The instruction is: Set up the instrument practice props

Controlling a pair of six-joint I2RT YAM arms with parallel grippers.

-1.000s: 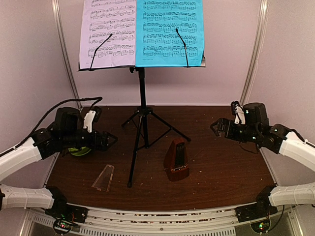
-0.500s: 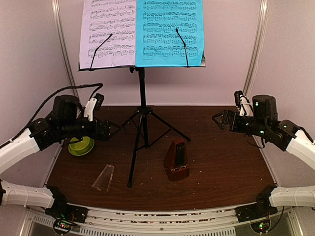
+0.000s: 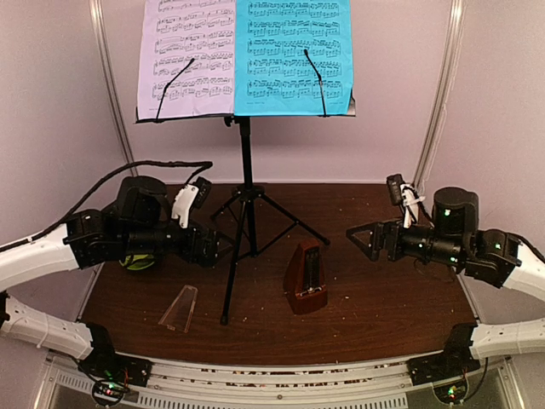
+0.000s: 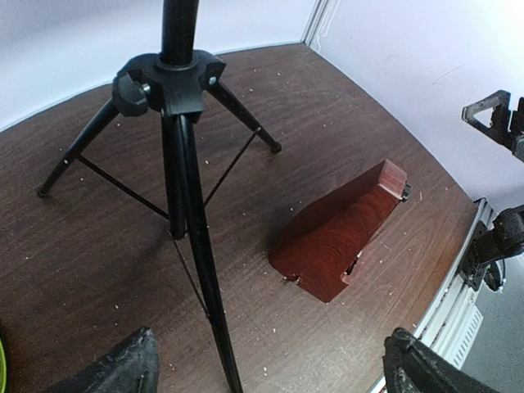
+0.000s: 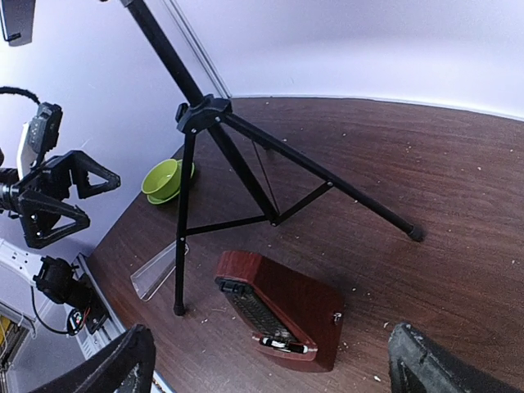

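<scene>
Top external, notated lilac sheet point(image 3: 187, 55), cyan sheet point(image 3: 294, 55)

Nothing legible, even on music sheets point(image 3: 245, 58).

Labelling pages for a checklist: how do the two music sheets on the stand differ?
The lilac sheet is pale and sits on the left of the music stand; the cyan sheet is vivid and sits on the right. The cyan sheet shows wider than the lilac sheet. Both carry printed staves, stand upright, and are each held by a black wire arm.
</scene>
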